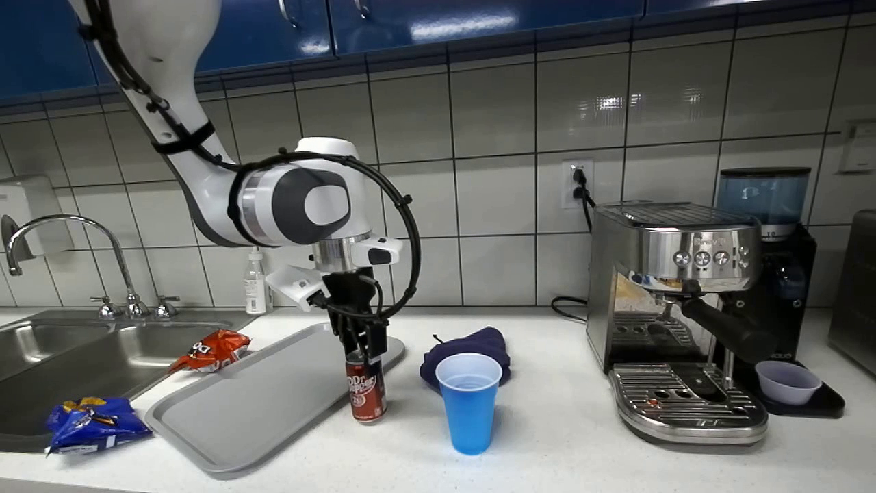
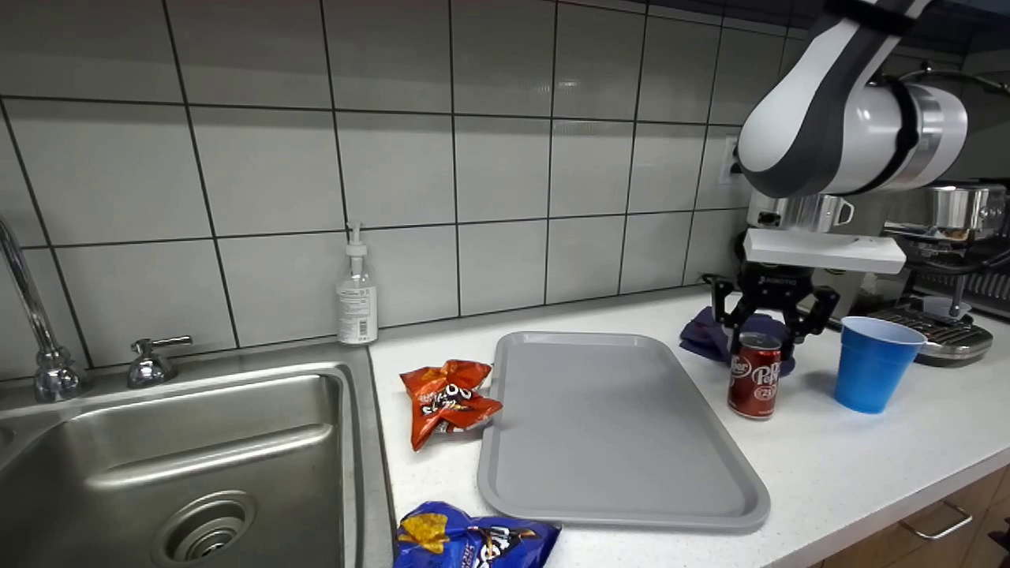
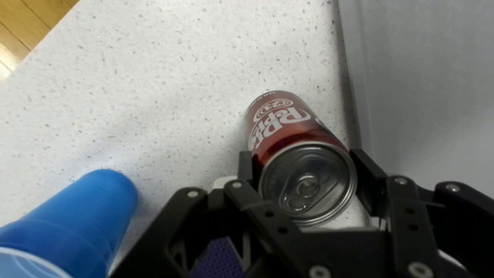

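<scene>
A blue chip bag [image 2: 473, 540] lies beyond the tray [image 2: 607, 434] from the gripper [image 3: 303, 166], whose jaws clasp a red can [image 3: 301, 160]. The tray's rim is just beside them; opposite, white counter [image 3: 135, 108] stretches between jaws and blue cup [image 3: 85, 220].

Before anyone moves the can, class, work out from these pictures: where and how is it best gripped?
Take the can by opposite sides of its upper wall, probably from straight above. It stands upright, its round wall should suit a pinch, and the tool straddles its top. The tray lies close on one side, likely leaving less room for a low grip there.
</scene>
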